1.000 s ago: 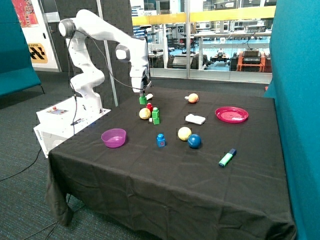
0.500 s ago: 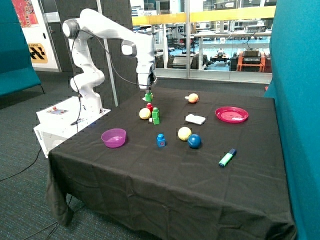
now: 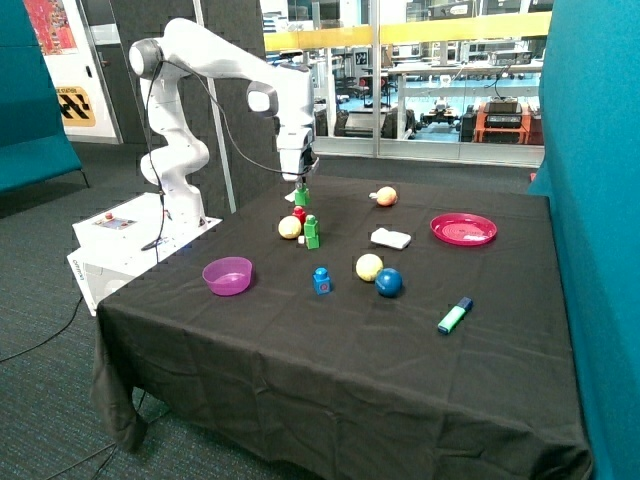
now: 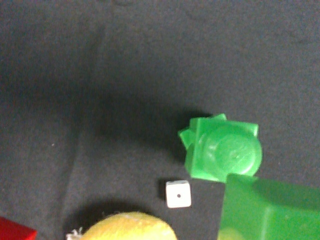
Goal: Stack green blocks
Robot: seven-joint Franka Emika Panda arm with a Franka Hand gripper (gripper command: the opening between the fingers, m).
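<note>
Beside green stack [image 4: 223, 150], white die [image 4: 178, 193].

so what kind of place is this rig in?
Looks like a robotics lab or demo area in a workshop building. The Franka arm is on a white base by a black-draped table; teal partitions flank it, and glass walls show machinery behind.

Even indoor light — soft shadows, wrist view's near block [image 4: 265, 212] blurred.
</note>
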